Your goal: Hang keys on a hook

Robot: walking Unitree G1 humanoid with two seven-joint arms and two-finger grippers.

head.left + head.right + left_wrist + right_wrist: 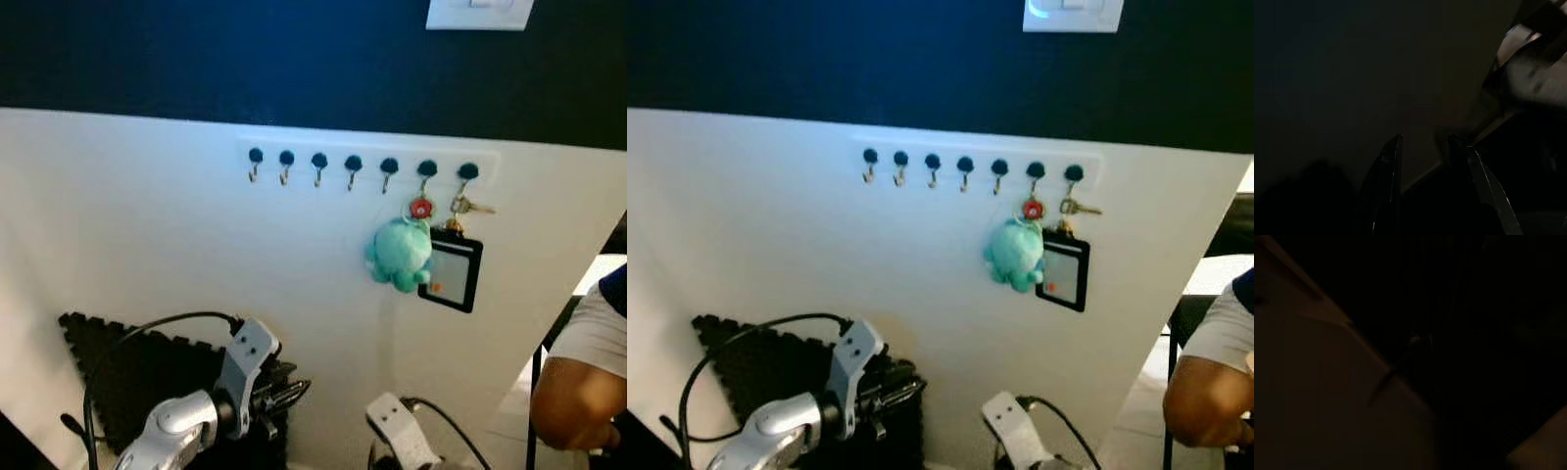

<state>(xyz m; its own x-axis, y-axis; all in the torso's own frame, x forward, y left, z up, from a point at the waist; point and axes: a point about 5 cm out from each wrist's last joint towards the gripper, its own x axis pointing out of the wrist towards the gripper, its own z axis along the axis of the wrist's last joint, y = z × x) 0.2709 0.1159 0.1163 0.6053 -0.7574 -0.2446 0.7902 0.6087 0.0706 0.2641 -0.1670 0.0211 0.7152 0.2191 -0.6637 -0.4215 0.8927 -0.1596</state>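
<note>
**Spotter:** White wall [147, 215] faces you, with a dark band above it and a row of seven small hooks [353, 172] on a pale strip. You have a light switch plate [480, 14] at the top edge of the head view.

**Operator:** Where are the keys?

**Spotter:** You can see the keys [472, 207] hanging from the hook at the right end of the row, with a black card holder [453, 271] dangling below them against the wall. On the hook just beside it, second from the right, hangs a red round tag [420, 208] with a teal plush toy [399, 255] under it, touching the card holder's left edge. The other five hooks are bare.

**Operator:** And my arms?

**Spotter:** Your left gripper [286, 395] sits low, in front of a black foam mat [127, 367] leaning at the foot of the wall. In its wrist view the two black fingers [1387, 191] stand apart with nothing between them, so the jaws are released. Your right arm [402, 433] shows at the bottom edge of the head view, a black cable running off it. Its wrist view is too dark, so you cannot tell how those jaws stand.

**Operator:** Anyone nearby?

**Spotter:** You have a person's bent leg in white shorts at the right edge.
</note>
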